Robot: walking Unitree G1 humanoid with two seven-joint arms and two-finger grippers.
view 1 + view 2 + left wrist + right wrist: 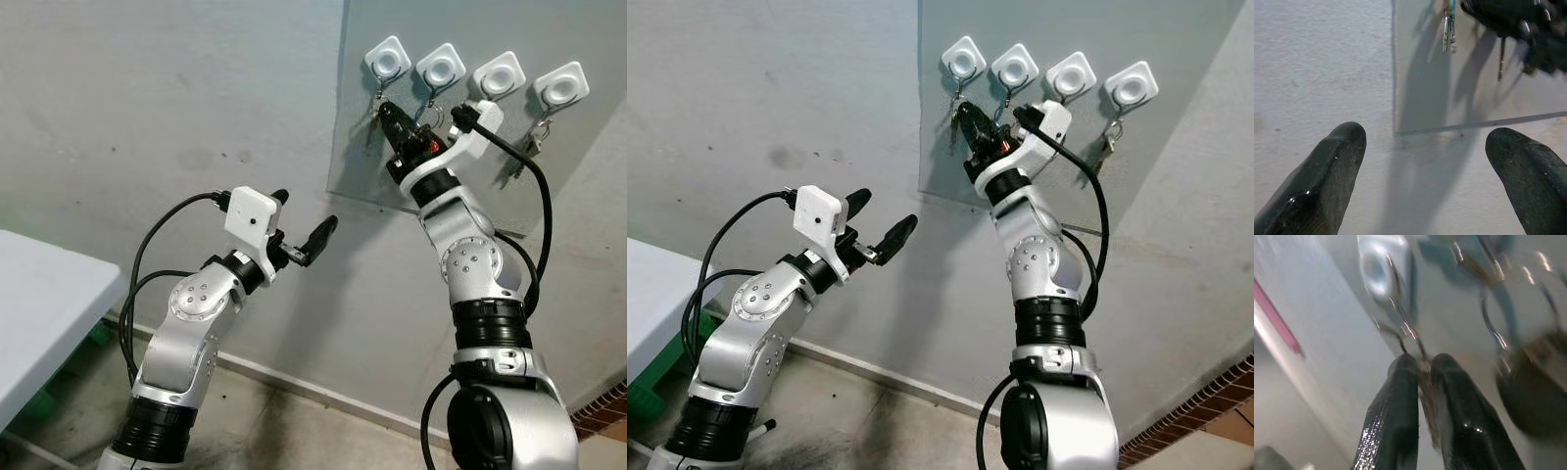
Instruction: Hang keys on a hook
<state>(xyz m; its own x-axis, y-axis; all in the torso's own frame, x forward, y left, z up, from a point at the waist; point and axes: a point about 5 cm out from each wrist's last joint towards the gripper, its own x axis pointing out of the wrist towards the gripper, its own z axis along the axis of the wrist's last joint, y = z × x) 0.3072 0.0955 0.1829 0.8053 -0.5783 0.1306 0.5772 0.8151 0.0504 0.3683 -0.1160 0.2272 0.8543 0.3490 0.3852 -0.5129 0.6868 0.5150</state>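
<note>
In the upper right of the frame, the right gripper (pixel 386 113) reaches up to a grey wall panel (pixel 358 117) carrying four white square hooks (pixel 389 61). Its jaws are pinched shut on a bunch of metal keys (pixel 1422 369) on a wire ring, just below the leftmost hook. The right arm stretches steeply upward. Lower left, the left gripper (pixel 306 220) hovers off the wall, jaws wide, arm bent.

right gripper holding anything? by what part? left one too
Right gripper is shut on a set of keys, pinched near the wire ring that leads up to the leftmost hook. Left gripper is open, holding nothing.
</note>
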